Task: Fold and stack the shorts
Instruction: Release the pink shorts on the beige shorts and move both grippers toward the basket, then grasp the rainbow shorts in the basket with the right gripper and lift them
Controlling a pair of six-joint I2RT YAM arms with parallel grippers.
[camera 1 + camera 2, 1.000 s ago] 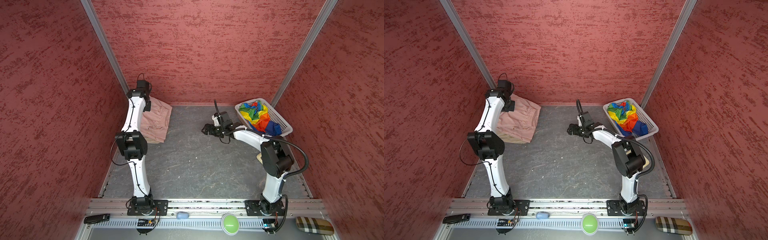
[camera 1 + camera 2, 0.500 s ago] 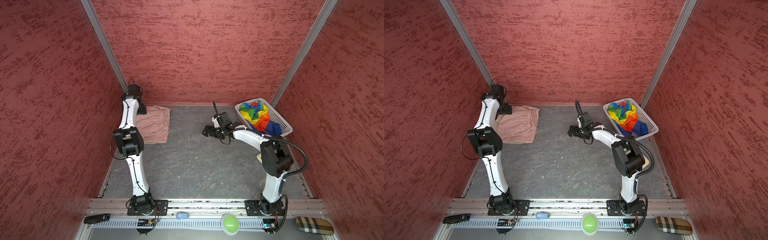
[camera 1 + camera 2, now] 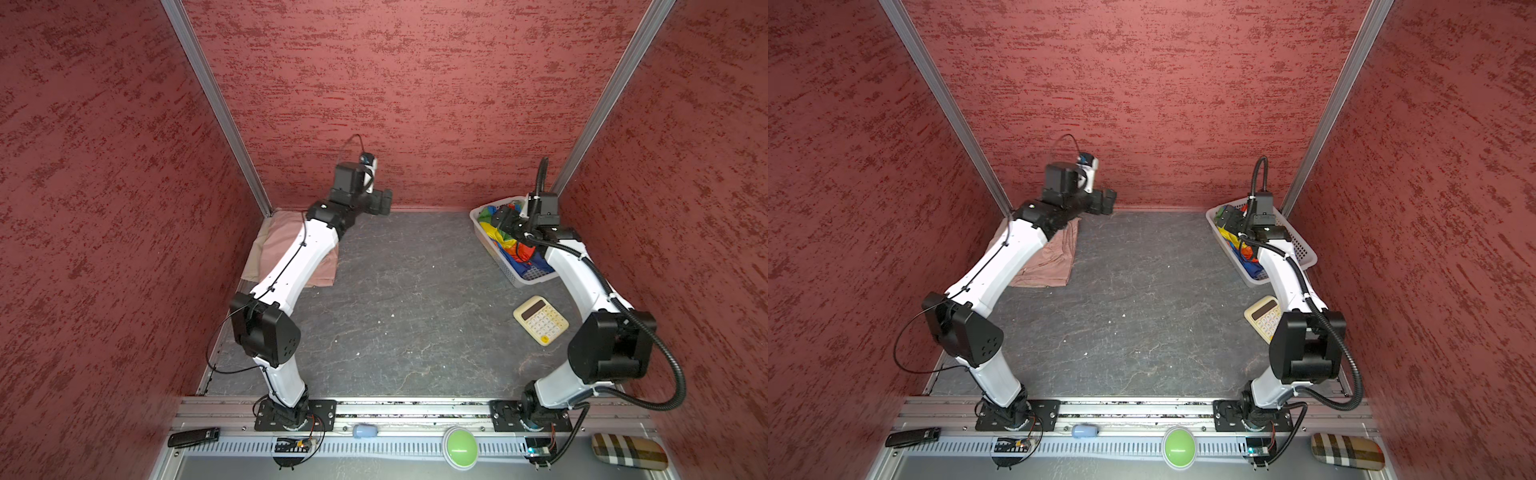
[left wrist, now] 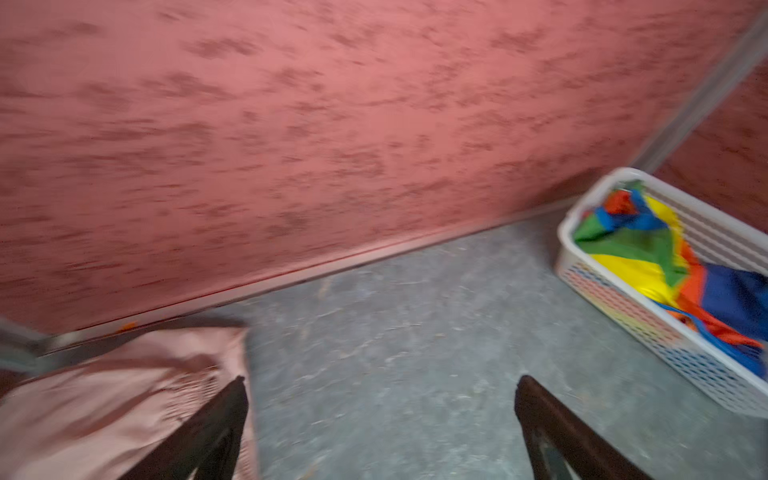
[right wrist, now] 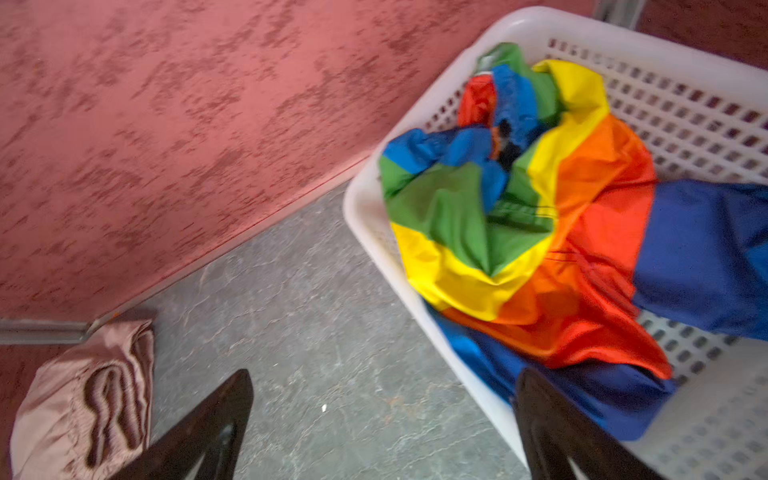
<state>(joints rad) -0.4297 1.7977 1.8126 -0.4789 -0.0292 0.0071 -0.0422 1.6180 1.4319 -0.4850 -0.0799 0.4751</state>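
Across the dark grey counter [image 3: 395, 316], our right arm [image 3: 575, 274] has swung over the white perforated plastic basket [image 3: 524, 279], where the rainbow-striped shorts [image 5: 540, 232] lie crumpled, with no clear axis: the last pair, we judge. The folded dusty pink shorts [image 3: 322, 272], just released, top the beige pair [image 3: 252, 270] in the far left corner, long axis back-to-front. Left fingers [image 4: 228, 415] and right fingers [image 5: 552, 419] gape, empty.

Folded pink shorts [image 3: 279, 237]; crumpled rainbow shorts [image 5: 540, 232]
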